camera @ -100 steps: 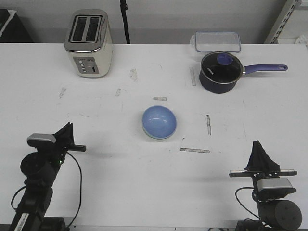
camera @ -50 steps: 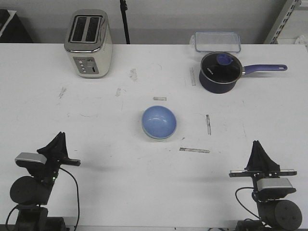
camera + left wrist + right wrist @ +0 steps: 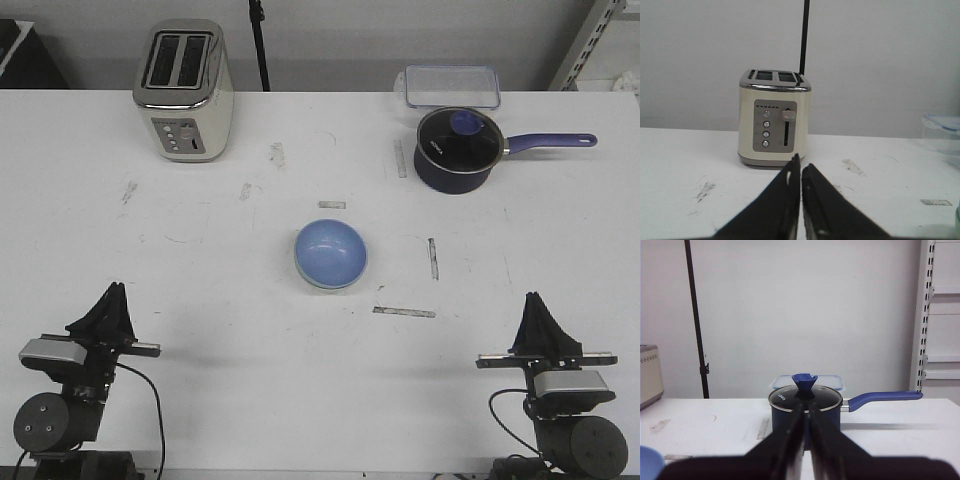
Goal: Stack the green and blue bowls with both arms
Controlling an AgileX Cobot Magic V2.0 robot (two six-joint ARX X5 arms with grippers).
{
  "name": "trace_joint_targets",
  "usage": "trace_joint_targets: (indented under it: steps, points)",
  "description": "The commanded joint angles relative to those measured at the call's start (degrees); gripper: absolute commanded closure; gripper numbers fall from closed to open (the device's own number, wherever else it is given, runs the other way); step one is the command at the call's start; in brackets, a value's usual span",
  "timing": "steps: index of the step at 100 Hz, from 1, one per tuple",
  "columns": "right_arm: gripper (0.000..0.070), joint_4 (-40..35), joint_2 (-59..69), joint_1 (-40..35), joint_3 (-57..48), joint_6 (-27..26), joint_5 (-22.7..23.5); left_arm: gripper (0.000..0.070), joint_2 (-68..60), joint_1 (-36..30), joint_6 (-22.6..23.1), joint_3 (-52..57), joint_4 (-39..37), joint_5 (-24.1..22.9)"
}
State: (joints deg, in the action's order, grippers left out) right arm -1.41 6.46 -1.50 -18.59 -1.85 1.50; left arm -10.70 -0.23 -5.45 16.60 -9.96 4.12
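Observation:
The light blue bowl [image 3: 331, 252] sits in the middle of the table, nested in the pale green bowl, of which only a thin rim [image 3: 313, 282] shows beneath it. My left gripper [image 3: 113, 291] is shut and empty at the near left, far from the bowls. My right gripper [image 3: 537, 298] is shut and empty at the near right. In the left wrist view the shut gripper [image 3: 800, 167] points at the toaster. In the right wrist view the shut gripper [image 3: 806, 407] points at the saucepan, and the blue bowl's edge [image 3: 649, 462] shows at the side.
A cream toaster [image 3: 185, 90] stands at the far left. A dark navy saucepan [image 3: 458, 150] with a purple handle stands at the far right, with a clear lidded box [image 3: 452, 86] behind it. Tape strips [image 3: 404, 312] lie near the bowls.
My left arm has drawn back toward the near left edge and risen, with its gripper shut. The right arm and the bowls have not moved.

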Motion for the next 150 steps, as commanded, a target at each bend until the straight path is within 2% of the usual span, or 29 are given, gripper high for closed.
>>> trace_joint_targets:
  steps: [1,41,51,68,94,150]
  points:
    - [0.0693,0.5,-0.1,0.0,-0.1,0.2,0.0,0.0698,1.5,0.0,0.3,-2.3,-0.6,-0.7]
    - [0.0693,0.5,-0.1,0.0,-0.1,0.2,0.0,0.0698,10.5,0.8,0.3,-14.2,-0.4,-1.2]
    - [0.0693,0.6,-0.1,0.0,-0.1,0.2,0.0,0.0698,10.5,0.8,2.2,-16.0,-0.5,-1.3]
    - [0.0693,0.6,-0.1,0.0,-0.1,0.2,0.0,0.0699,10.5,0.8,3.5,-15.9,3.2,-1.9]
    - [0.0693,0.6,-0.1,0.0,-0.1,0.2,0.0,0.0698,10.5,0.7,3.5,-15.9,3.4,-4.2]
    - [0.0693,0.6,-0.1,0.0,-0.1,0.2,0.0,0.0698,10.5,-0.3,3.5,-15.9,3.5,-4.2]
